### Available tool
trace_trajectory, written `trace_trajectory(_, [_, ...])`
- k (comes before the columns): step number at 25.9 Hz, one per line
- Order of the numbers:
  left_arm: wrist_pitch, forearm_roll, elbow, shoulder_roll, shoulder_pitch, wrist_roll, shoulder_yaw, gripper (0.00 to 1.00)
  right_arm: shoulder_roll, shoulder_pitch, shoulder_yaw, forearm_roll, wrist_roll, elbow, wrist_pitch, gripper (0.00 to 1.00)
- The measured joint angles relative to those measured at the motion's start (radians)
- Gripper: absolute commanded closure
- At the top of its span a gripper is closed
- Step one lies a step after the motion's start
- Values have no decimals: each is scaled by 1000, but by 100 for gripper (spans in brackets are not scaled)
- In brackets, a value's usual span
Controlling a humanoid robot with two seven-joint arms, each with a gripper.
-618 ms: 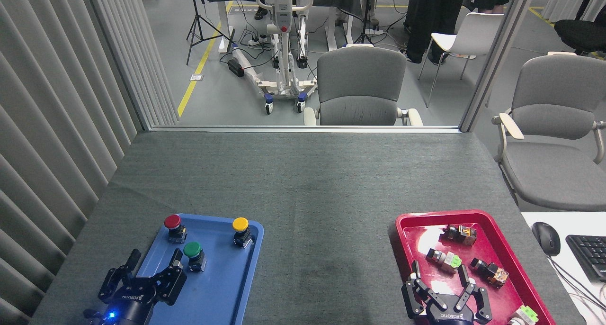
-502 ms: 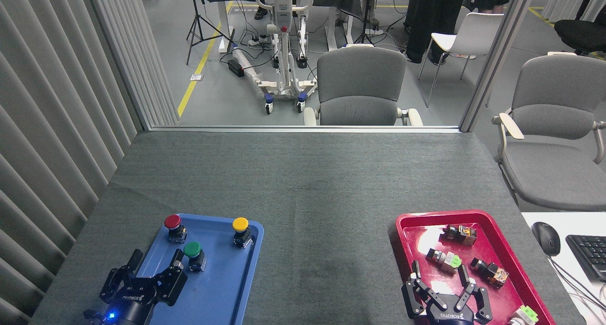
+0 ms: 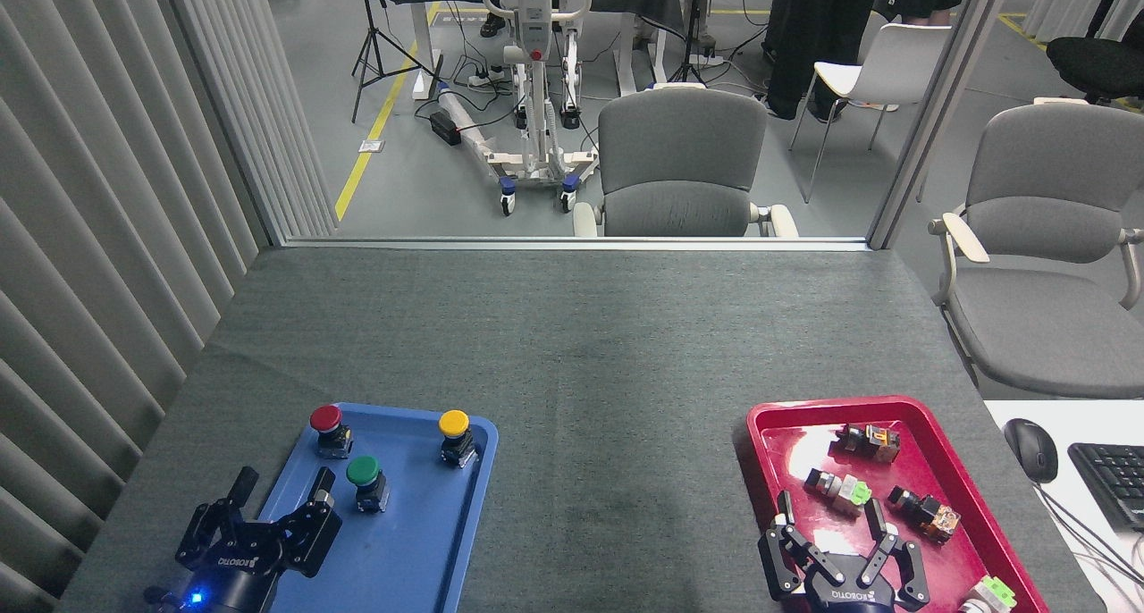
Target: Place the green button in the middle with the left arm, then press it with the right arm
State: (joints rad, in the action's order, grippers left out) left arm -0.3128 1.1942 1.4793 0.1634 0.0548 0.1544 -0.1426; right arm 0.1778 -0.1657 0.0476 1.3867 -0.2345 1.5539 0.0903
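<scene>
Head view: small push-button with round dark-green mushroom cap on a black-and-metal base point(image 3: 365, 481) stands upright in the blue plastic tray point(image 3: 420, 541), between the red-capped button point(image 3: 328, 428) and the yellow-capped button point(image 3: 456, 435) but nearer me. Left black multi-finger gripper with blue wrist light point(image 3: 279, 506) sits at the tray's near-left corner, fingers spread wide, holding nothing; green button lies just ahead and to its right, apart from the fingertips, long axis vertical. Left arm is clearly the nearer one. Right black multi-finger gripper point(image 3: 829, 528) hovers over the red plastic tray point(image 3: 903, 409) among small switch parts, fingers open, empty. Bare dark grey felt-like table covering point(image 3: 617, 434) between the trays is the drop zone, well right of the button. Judgement: pick not yet made; next is a short forward-right reach. Beyond the table: grey office chairs point(image 3: 681, 162), grey floor, slatted partition on the left.
</scene>
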Motion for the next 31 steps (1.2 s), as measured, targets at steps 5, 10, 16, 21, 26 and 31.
trace_trajectory(5, [-3, 0, 0, 0, -2, 2, 0, 0, 1, 0, 0, 0, -5, 0, -2, 0])
trace_trajectory(10, [2, -2, -1, 0, -6, 5, -2, 0, 0, 0, 0, 0, 0, 0, -11, 0])
trace_trajectory(16, [2, -1, -1, 0, -4, 8, -2, 0, 4, 1, -1, 0, 1, 0, -12, 0])
trace_trajectory(21, [-1, 1, -1, 0, -4, 8, -2, 0, 6, 4, -2, 0, 2, 0, -5, 0])
trace_trajectory(26, [3, 8, -3, 1, -5, 7, -2, 0, 6, 6, -2, 0, 6, 0, -1, 0])
trace_trajectory(31, [5, 11, -7, 0, -5, 7, -2, 0, 6, 7, -2, 1, 2, 0, -4, 0])
